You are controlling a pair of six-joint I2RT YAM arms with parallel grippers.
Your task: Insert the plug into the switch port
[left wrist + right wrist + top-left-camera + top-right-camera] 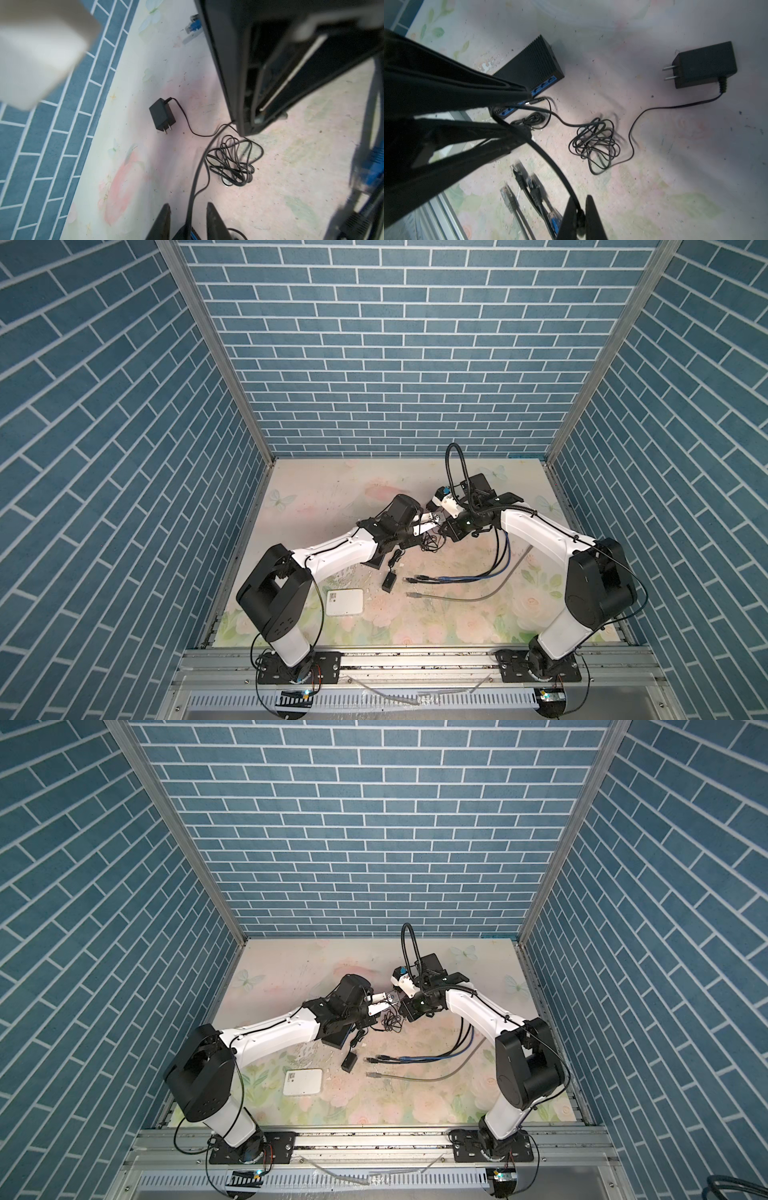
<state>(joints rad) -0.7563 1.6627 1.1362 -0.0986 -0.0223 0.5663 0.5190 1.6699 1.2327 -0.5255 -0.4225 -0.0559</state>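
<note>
Front of the flowered table: a white box is lying flat, near the left arm's base. Just past it the black power adapter is lying on the table. Its lead is in a small tight bundle beside the switch; the loose coil farther in belongs to a second adapter, its two prongs showing in both wrist views. To the right of the front adapter, a bundle of black and blue network cables and one grey cable are lying flat, their free ends pointing toward the adapter.

Farther in: the switch, a ribbed black box with a blue port face, is sitting on the table. In both top views it is mostly hiding under the left forearm. The plug, a small barrel with a silver tip, is showing in the right wrist view just in front of the port face and is not seated in it. Whether it is touching anything, cannot tell.

Above the coil the two grippers are meeting almost tip to tip.
- Left gripper: the fingers are standing apart, and a black cable is running through the gap unpinched.
- Right gripper: the fingers are pressing together on that cable, which is stretching across to the left gripper.

Back: the blue brick wall is closing off the cell.
</note>
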